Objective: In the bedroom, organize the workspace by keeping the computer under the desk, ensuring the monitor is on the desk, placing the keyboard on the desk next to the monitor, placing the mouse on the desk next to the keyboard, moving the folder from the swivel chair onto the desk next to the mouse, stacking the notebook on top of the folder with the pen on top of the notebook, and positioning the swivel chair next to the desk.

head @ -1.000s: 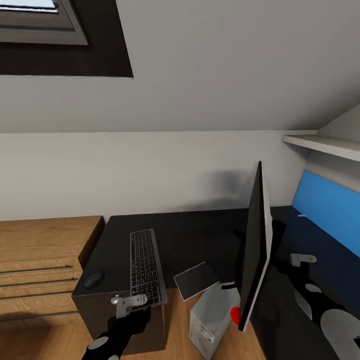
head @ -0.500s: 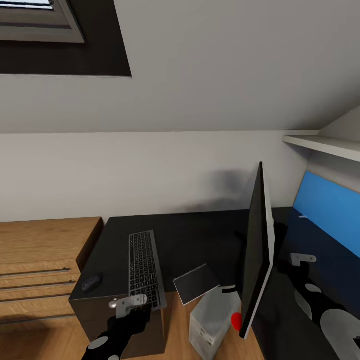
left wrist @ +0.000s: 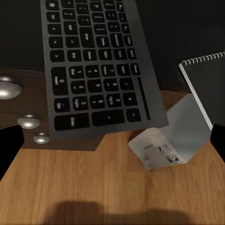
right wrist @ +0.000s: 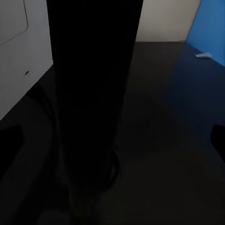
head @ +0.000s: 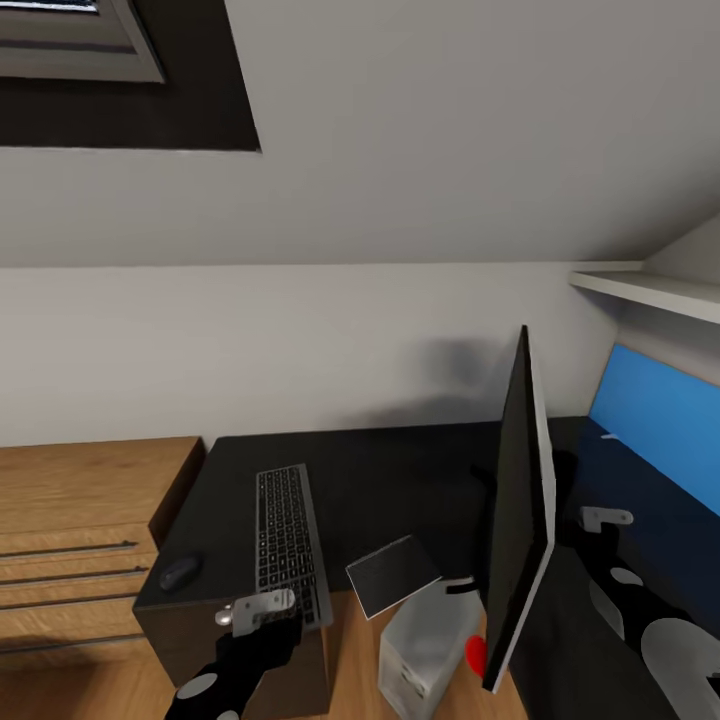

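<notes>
1. Left gripper (head: 257,606): hangs at the desk's near edge, just below the near end of the keyboard. In the left wrist view its two dark fingertips sit at opposite borders, wide apart, with nothing between them; it touches nothing I can see.
2. Right gripper (head: 606,518): over the desk top behind the monitor, silver jaw piece showing in the head view. The right wrist view has dark tips at both borders, so it reads as spread apart with nothing held. Contact with the monitor: cannot tell.
3. One desk (head: 400,480): glossy black top, blue back panel (head: 655,420) on the right, dark drawer unit with three round knobs (left wrist: 28,122) under the left end.
4. One keyboard (head: 288,540): lies lengthwise on the desk, near end sticking out past the desk edge.
5. One mouse (head: 180,572): on the desk, near the keyboard's left, not touching it.
6. One monitor (head: 520,520): upright on the desk, seen almost edge-on, red dot at the lower near corner.
7. One notebook (head: 392,574): dark, spiral-bound, overhanging the desk edge between keyboard and monitor, tilted.
8. One computer (head: 428,645): pale tower on the wood floor (left wrist: 112,187), just under the notebook and the desk's edge.
9. One small pale stick (right wrist: 203,55) lies far back on the desk by the blue panel; probably the pen, too small to confirm.
10. Oak drawers (head: 70,540) with bar handles stand left of the desk; white shelf (head: 650,290) upper right.
</notes>
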You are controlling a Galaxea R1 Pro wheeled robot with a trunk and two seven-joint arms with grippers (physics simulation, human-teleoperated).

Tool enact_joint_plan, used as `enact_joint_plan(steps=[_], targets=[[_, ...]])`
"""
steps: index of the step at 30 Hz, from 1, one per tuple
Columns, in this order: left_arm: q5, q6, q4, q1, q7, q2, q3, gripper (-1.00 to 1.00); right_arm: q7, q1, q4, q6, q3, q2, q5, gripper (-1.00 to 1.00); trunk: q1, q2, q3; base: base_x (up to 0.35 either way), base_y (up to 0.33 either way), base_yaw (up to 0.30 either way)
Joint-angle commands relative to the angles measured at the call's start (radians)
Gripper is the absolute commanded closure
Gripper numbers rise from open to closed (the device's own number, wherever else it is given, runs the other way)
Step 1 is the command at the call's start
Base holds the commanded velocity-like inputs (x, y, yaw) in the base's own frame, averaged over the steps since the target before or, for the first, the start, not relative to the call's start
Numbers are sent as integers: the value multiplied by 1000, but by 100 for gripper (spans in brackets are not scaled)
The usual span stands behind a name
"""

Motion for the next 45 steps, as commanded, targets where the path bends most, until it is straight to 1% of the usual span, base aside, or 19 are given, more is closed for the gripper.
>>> enact_joint_plan(steps=[1, 13, 24, 45], targets=[[10, 1, -1, -1, 10, 1, -3, -100, 4, -1, 1, -4, -5, 0, -1, -100, 1, -1, -1, 150, 0, 0], [10, 0, 0, -1, 11, 2, -15, -100, 4, -1, 1, -4, -5, 0, 1, -100, 1, -1, -1, 39, 0, 0], [10, 0, 1, -1, 11, 1, -16, -100, 4, -1, 1, -4, -5, 0, 1, -100, 1, -1, -1, 59, 0, 0], [10, 0, 5, -1, 10, 1, -17, -100, 4, -1, 0, -5, -5, 0, 1, -100, 1, -1, -1, 3, 0, 0]])
